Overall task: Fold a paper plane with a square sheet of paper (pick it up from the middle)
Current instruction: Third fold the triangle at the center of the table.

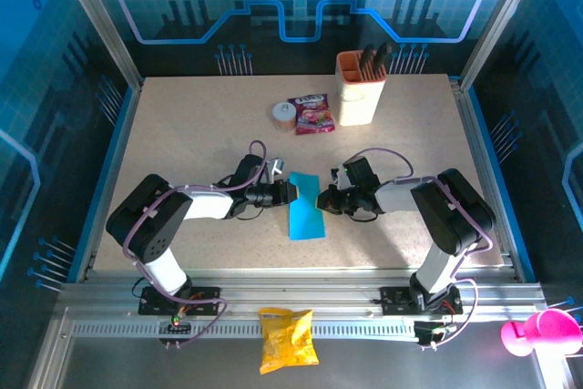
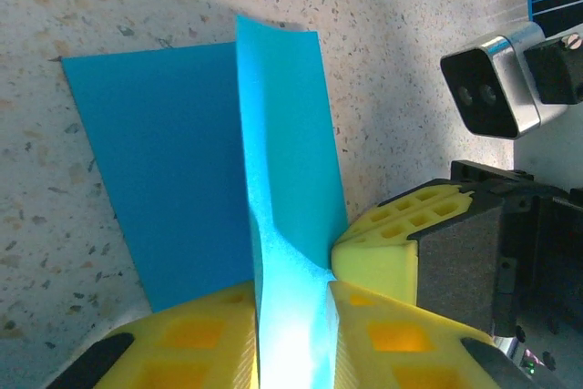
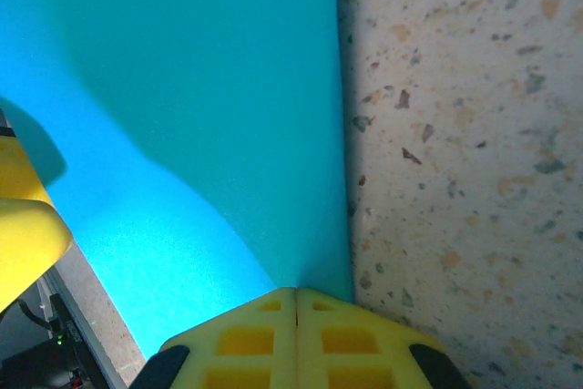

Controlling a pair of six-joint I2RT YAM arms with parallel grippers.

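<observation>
While working the sheet of paper (image 1: 306,216) near the middle of the table (image 1: 182,125), meet from opposite sides over its far half. Right jaws: fully closed, pinching the sheet's edge right at the tips. Left jaws: astride a raised flap standing up from the flat half, set to a narrow gap; cannot tell from the left wrist view whether the pads (image 2: 182,343) truly press the flap yet. Risks from here: a tear or a skewed crease from pulling apart under a double grip; the flap slipping free from a left close landing beside the fold instead of on it; yellow tips knocking together, sitting just beside each other; the thin sheet dragging across the speckled table and losing its alignment.
</observation>
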